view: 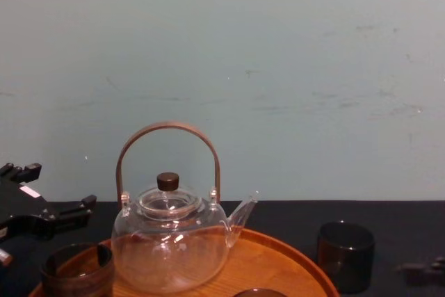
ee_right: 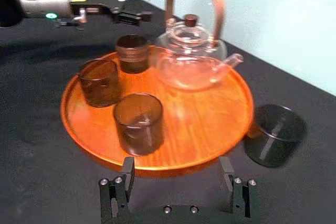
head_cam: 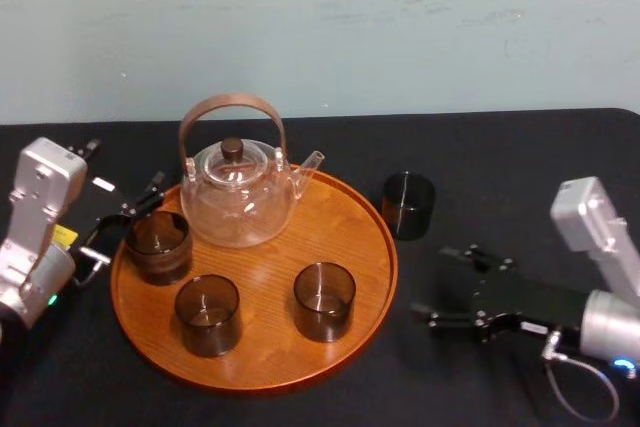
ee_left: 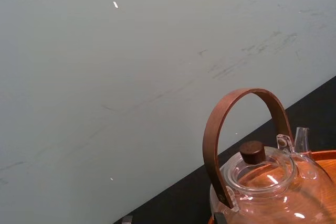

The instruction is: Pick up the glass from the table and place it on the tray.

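on the left gripper [head_cam: 122, 219], a small yellow sticker [head_cam: 63, 235] is the one label to be seen, and its writing is too small to read; nothing else carries lettering. that gripper hangs over the tray's [head_cam: 335, 222] left rear edge with its fingers spread wide, gripping nothing, just beside the nearest of three smoky glasses [head_cam: 158, 245] standing on the tray. the right gripper [head_cam: 435, 282] sits low over the table [head_cam: 500, 147] off the tray's right front, pointing toward it, its two fingers parted wide and empty (the tray's near rim lies between them in the right wrist view). the glass [head_cam: 408, 204] to be moved, dark and upright, stands on the table just off the tray's right rear rim, apart from both grippers. a clear glass teapot [head_cam: 238, 192] with a brown hoop handle and dark knob stands at the tray's back.
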### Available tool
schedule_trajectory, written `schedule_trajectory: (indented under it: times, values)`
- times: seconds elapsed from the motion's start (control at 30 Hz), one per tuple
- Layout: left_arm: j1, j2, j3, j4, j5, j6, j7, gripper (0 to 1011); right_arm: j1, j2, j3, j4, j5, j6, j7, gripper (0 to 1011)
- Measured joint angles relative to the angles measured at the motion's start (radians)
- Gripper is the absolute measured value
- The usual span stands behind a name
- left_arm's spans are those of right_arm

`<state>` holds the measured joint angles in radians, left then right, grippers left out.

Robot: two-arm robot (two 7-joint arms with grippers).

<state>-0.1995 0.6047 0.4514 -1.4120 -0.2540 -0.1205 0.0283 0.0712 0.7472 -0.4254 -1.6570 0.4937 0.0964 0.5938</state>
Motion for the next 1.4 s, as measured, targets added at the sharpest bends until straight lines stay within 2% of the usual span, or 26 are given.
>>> schedule_trajectory:
  times: [0.2, 0.37, 0.47, 0.67, 0.9, 1.07, 1.4]
  values:
    - [0.000, 0.000, 0.000, 0.000, 0.000, 0.000, 0.000, 1001, -0.038, 0.016, 0.054, 0.000, 0.022, -0.008, -0.039, 1002]
    - [0.000, 0.000, 0.000, 0.000, 0.000, 0.000, 0.000, 1001, -0.045, 0.001, 0.090, 0.020, 0.032, 0.009, -0.085, 1002]
    - [0.000, 0.000, 0.000, 0.000, 0.000, 0.000, 0.000, 1001, -0.034, -0.014, 0.098, 0.035, 0.033, 0.021, -0.097, 1002]
    - [0.000, 0.000, 0.000, 0.000, 0.000, 0.000, 0.000, 1001, 0.000, -0.044, 0.099, 0.065, 0.032, 0.051, -0.108, 1002]
    - [0.000, 0.000, 0.000, 0.000, 0.000, 0.000, 0.000, 1002, 0.058, -0.084, 0.081, 0.107, 0.019, 0.098, -0.127, 1002]
    - [0.000, 0.000, 0.000, 0.000, 0.000, 0.000, 0.000, 1001, 0.107, -0.118, 0.061, 0.147, -0.008, 0.131, -0.148, 1002]
    - [0.000, 0.000, 0.000, 0.000, 0.000, 0.000, 0.000, 1001, 0.172, -0.167, 0.037, 0.207, -0.054, 0.158, -0.168, 1002]
